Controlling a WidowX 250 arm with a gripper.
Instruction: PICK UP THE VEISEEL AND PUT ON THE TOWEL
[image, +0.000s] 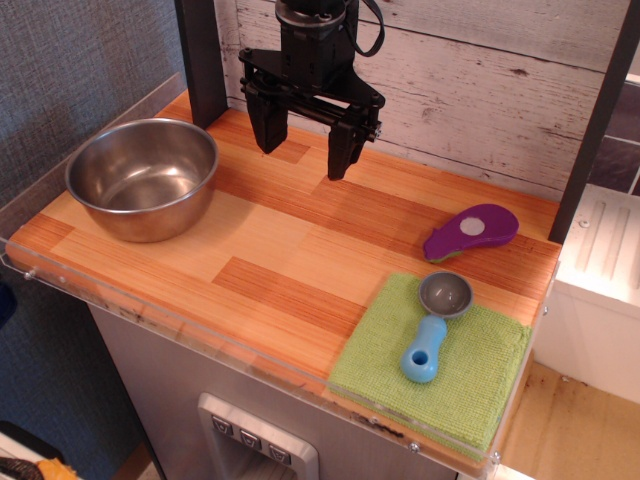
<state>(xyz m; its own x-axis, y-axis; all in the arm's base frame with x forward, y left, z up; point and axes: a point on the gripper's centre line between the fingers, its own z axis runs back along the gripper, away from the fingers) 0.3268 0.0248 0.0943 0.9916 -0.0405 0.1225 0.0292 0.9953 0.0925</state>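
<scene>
No readable brand, label or text anywhere in your view. The only mark is a plain white oval patch on the purple brush-like thing (471, 232), right of centre; it's blank as far as you can tell.

Gripper (308, 143) hangs top centre, black, jaws spread wide, nothing between them. Both fingertips show and sit above the wooden tabletop (270, 255) near the back wall. They hover, not touching the wood. The arm above is cut off by the top edge of the frame.

The steel bowl (143, 178) is at upper left, upright on the wood, well apart from the gripper. Inside looks bare, though the reflections make that hard to judge.

The green towel (480, 375) lies flat at lower right, at the front corner of the table, well apart from the bowl. Its near corner reaches the clear plastic edge guard (190, 345). A small grey scoop with a blue handle (432, 330) lies on the towel, grey cup at the towel's upper edge, handle pointing down the frame.

The purple item sits on the wood just above the towel, not touching it.

A grey panel with buttons (255, 445) sits below the table at the bottom; the buttons are too small to read. A white unit at the right edge is cut off.
</scene>
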